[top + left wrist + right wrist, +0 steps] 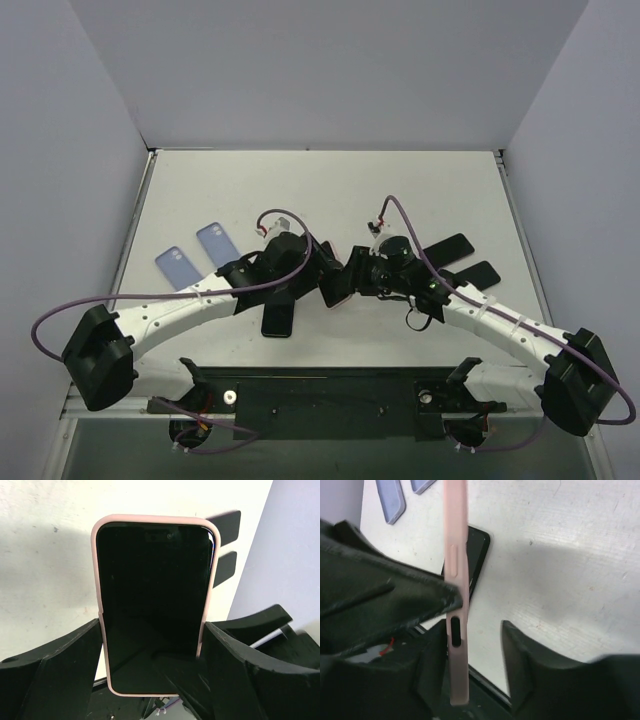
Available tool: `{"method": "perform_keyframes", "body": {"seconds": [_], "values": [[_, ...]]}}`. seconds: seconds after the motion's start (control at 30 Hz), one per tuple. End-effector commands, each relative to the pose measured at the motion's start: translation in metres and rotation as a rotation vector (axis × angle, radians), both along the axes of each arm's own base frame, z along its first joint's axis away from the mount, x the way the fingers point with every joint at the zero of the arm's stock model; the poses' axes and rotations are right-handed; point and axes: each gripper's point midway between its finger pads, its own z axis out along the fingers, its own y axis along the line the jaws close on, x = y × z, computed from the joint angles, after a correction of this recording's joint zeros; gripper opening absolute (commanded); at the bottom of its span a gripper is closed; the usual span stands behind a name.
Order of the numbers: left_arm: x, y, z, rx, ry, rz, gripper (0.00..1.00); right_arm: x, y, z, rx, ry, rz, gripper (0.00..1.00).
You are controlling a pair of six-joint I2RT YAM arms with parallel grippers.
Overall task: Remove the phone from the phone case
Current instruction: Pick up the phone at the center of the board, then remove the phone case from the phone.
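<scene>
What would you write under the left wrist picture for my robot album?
The left gripper clamps a dark-screened phone in its pink case over the white table.

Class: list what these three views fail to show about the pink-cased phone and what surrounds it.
Top external: the left arm and right arm cover most of the pink case; whether the phone has loosened is unreadable.
Left wrist: the phone's lower right corner sits behind dark hardware between the left fingers.
Right wrist: the case shows edge-on, hiding the screen; the top edge cuts off the blue cases.
</scene>
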Motion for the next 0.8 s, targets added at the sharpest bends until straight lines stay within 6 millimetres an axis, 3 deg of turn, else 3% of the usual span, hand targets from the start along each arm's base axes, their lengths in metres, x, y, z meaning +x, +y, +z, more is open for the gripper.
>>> {"method": "perform_keyframes", "body": {"seconds": [0.0,0.03,0.07,0.1,0.13,0.17,0.2,0.23,0.27,0.37,0.4,0.43,0.47,0.53,0.63,0.77], "values": [[0.012,-0.02,0.075,-0.134,-0.155,0.022,0.0,0.012,0.014,0.023,0.057,-0.05,0.002,0.07],[0.012,-0.02,0.08,-0.129,-0.16,0.017,0.09,0.01,0.015,0.024,0.064,-0.057,0.015,0.0],[0.013,-0.016,0.084,-0.112,-0.182,0.017,0.24,0.008,0.015,0.027,0.074,-0.063,0.022,0.0],[0.013,-0.014,0.089,-0.101,-0.191,0.017,0.49,0.004,0.019,0.03,0.103,-0.064,0.05,0.0],[0.014,-0.007,0.098,-0.086,-0.224,0.023,0.57,0.002,0.019,0.039,0.132,-0.082,0.053,0.0],[0.016,0.0,0.102,-0.062,-0.244,0.044,0.8,0.001,0.019,0.042,0.166,-0.083,0.046,0.0],[0.014,0.01,0.111,-0.047,-0.269,0.051,0.81,0.0,0.019,0.057,0.228,-0.104,0.032,0.0],[0.017,0.017,0.118,-0.039,-0.297,0.07,0.81,-0.003,0.017,0.057,0.253,-0.092,0.028,0.0],[0.015,0.027,0.13,-0.04,-0.335,0.073,0.82,-0.002,0.018,0.071,0.311,-0.107,0.022,0.0],[0.011,0.057,0.152,-0.062,-0.428,0.128,0.84,-0.005,0.013,0.082,0.402,-0.082,0.022,0.0],[0.01,0.061,0.165,-0.107,-0.471,0.144,0.84,-0.006,0.014,0.095,0.462,-0.086,0.023,0.0],[0.005,0.07,0.156,-0.114,-0.492,0.145,0.84,-0.006,0.011,0.098,0.496,-0.082,0.029,0.0],[0.004,0.07,0.169,-0.193,-0.55,0.15,0.84,-0.005,0.011,0.112,0.563,-0.084,0.028,0.0],[-0.004,0.073,0.159,-0.294,-0.591,0.137,0.84,-0.01,0.012,0.128,0.634,-0.079,0.066,0.0],[-0.017,0.074,0.174,-0.442,-0.669,0.084,0.83,-0.02,0.013,0.153,0.701,-0.105,0.124,0.0],[-0.021,0.057,0.174,-0.437,-0.663,-0.026,0.83,-0.031,0.011,0.177,0.755,-0.138,0.169,0.0]]}}
